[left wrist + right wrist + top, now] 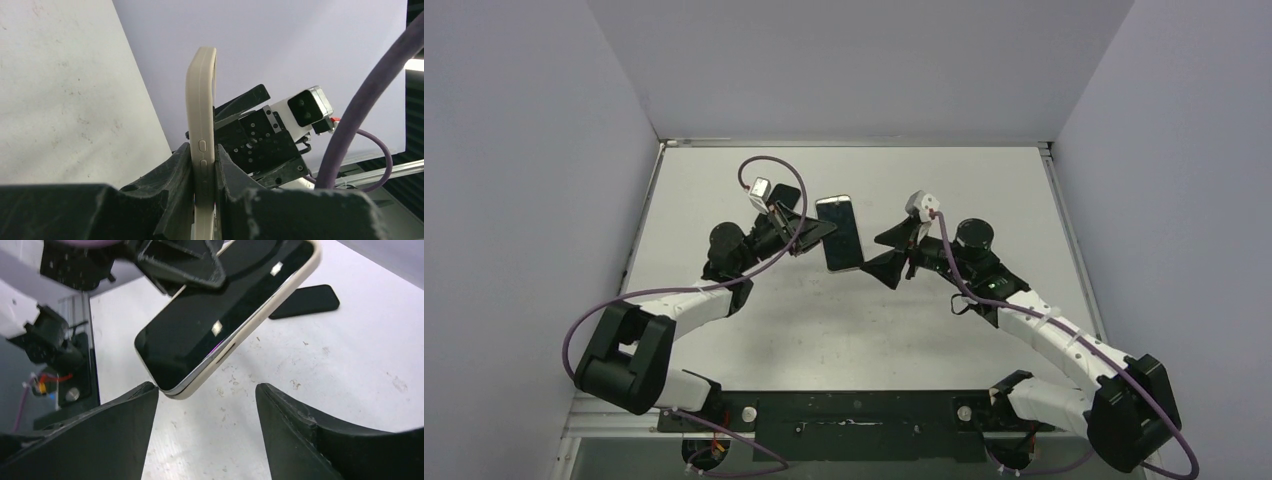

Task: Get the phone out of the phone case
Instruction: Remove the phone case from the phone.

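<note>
Phone (839,232): glossy black slab in matte cream phone case (201,125), rounded corners.
Left gripper (204,172) clamps one of the case's long edges, nearer the desk's far edge; right gripper (205,390) spread wide, empty.

The lower end of the phone case (201,100) runs off your left-wrist frame past the left gripper (204,170), and your right-wrist view crops the far end of the phone (210,325).
</note>
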{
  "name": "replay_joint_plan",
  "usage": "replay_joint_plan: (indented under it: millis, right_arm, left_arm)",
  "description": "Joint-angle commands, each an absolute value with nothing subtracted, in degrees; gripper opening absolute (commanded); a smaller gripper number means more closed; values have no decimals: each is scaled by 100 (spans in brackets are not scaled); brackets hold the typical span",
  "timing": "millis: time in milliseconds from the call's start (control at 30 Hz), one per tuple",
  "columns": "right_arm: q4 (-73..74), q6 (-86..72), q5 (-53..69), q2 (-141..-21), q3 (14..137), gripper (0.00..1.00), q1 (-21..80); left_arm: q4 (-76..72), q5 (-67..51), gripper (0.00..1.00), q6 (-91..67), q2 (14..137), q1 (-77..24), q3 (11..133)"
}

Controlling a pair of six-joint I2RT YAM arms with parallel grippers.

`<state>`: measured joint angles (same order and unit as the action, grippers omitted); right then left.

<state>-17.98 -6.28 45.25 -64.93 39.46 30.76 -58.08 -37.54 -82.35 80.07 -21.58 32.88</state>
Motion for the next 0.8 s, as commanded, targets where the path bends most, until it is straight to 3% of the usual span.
replay_joint_plan:
  millis: [0,267,767]
  right_arm:
    - [-2138,-2314,3493,-5989,3934,74,3026]
    - [-2088,-4073,3387,-5835,3968,78,3062]
    - [-2225,-5384,3692,-6247,4109,59,3074]
  left_arm:
    - [-6305,-3098,0,-8204,7769,-2287,3272]
    - [-6506,-2500,0,-8189,7762,-2311,3252]
    - [-6951,-2320,0,-8280,8015,-2426,3311]
